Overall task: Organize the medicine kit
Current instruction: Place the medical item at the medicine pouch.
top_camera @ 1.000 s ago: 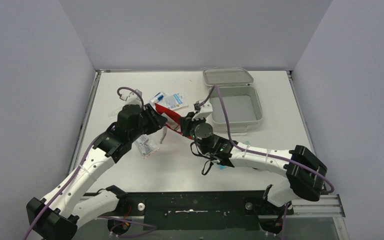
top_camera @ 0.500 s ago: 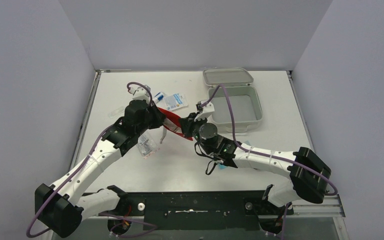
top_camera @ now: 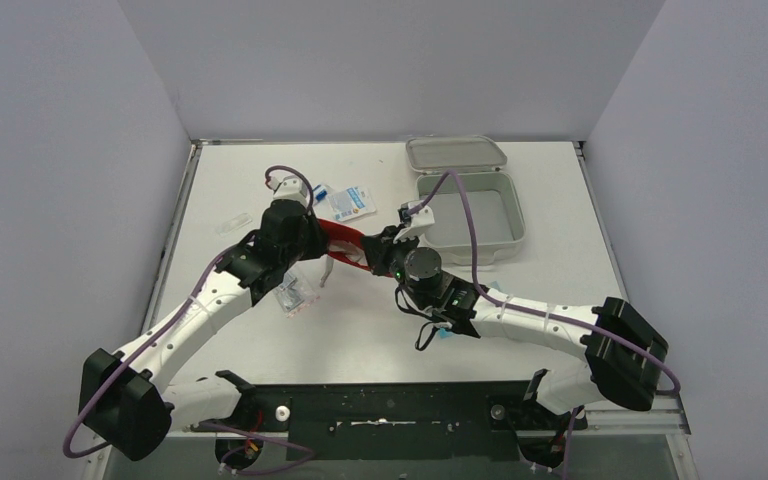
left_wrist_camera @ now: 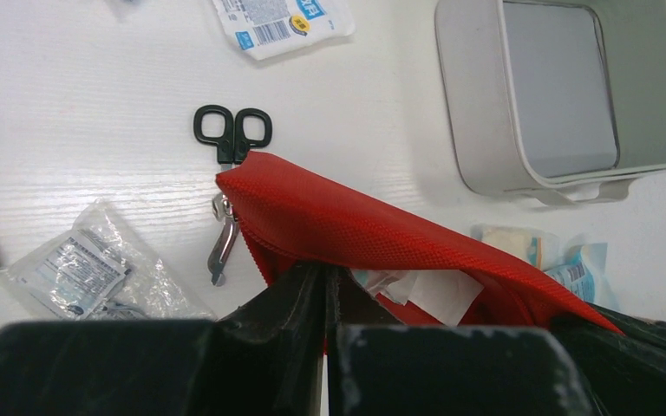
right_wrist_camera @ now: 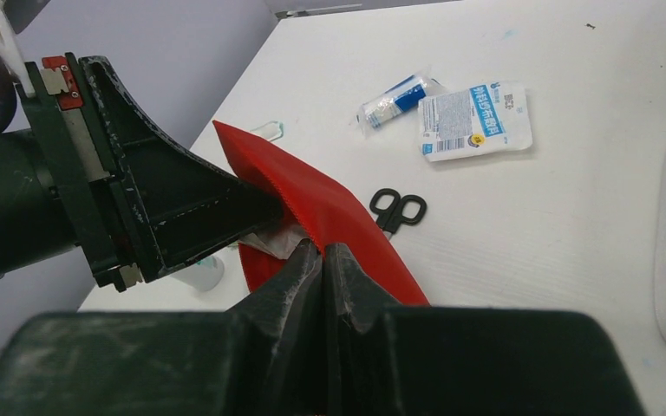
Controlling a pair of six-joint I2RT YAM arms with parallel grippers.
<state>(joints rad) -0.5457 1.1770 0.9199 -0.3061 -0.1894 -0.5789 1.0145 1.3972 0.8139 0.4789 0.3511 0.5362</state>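
Grey-white square plastic medicine kit (top_camera: 488, 218) is set open, mouth upward, at the table's far right, its lid (top_camera: 457, 152) folded toward the far edge. Flat red fabric pouch (top_camera: 346, 243) is pinched by left gripper (left_wrist_camera: 325, 295) and right gripper (right_wrist_camera: 323, 260).

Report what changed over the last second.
The left pincer moved to the right and closed on the edge of the red pouch. The right pincer kept its grip on the pouch; the medicine kit stayed open where it was.
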